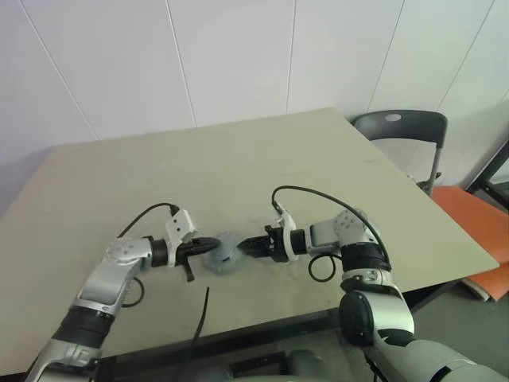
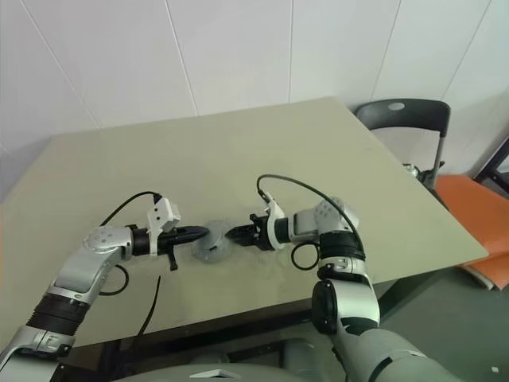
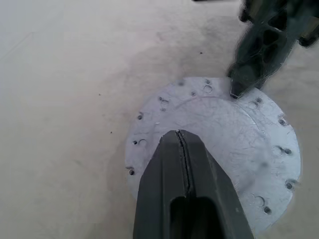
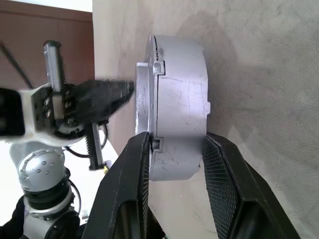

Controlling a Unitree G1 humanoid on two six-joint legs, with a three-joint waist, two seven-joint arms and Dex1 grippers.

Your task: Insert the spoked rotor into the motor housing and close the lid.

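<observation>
The motor housing (image 1: 226, 256), a short silvery can with its flat lid (image 3: 224, 144) on top, sits on the table between my two grippers. My left gripper (image 1: 213, 246) is shut, and its tip (image 3: 179, 137) rests on the lid's top face. From the other side, my right gripper (image 4: 174, 149) has one finger on the lid's face and the other against the can's body (image 4: 182, 99), closed on the housing's near edge. The spoked rotor is hidden.
The beige table (image 1: 238, 159) stretches wide around the housing. A dark chair (image 1: 402, 127) and an orange seat (image 1: 477, 215) stand off the table's right edge. A black cable (image 1: 203, 314) hangs near the front edge.
</observation>
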